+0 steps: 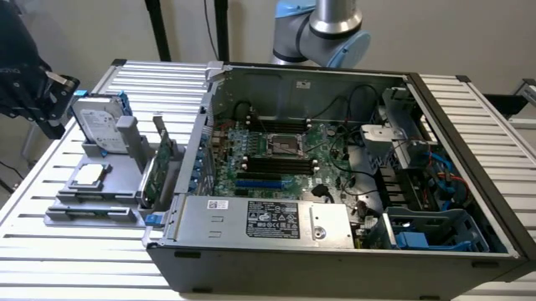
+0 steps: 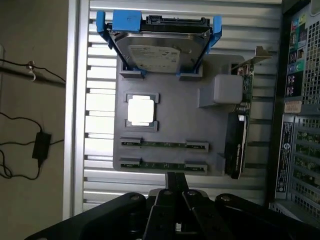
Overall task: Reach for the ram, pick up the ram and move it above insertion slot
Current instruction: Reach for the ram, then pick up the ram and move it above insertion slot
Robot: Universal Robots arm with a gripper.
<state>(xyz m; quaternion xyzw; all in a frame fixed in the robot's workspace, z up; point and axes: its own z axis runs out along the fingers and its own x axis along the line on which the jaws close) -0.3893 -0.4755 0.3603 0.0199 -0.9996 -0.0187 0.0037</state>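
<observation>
Start at the exterior view's left. The gray holder (image 1: 122,179) sits at nine o'clock from the open case (image 1: 335,263), near enough that parts need only a short carry.

Your gripper (image 2: 176,179) hangs above the holder, fingers pressed together with nothing in them. Its tips point toward the holder's six o'clock edge, as that view has it. That is where the ram (image 2: 162,165) is. It stands on its long edge between two clips, top edge free for a pinch, untouched. A second stick (image 2: 164,144) is parked the same way just beside it.

The CPU (image 2: 141,110) lies at the holder's nine o'clock side, and at twelve o'clock the drive (image 2: 160,52) leans in its blue frame. The card (image 2: 240,132) stands upright along the three o'clock side.

Inside the case, the slots (image 1: 277,164) face up, uncovered, so I judge the job barely begun.
</observation>
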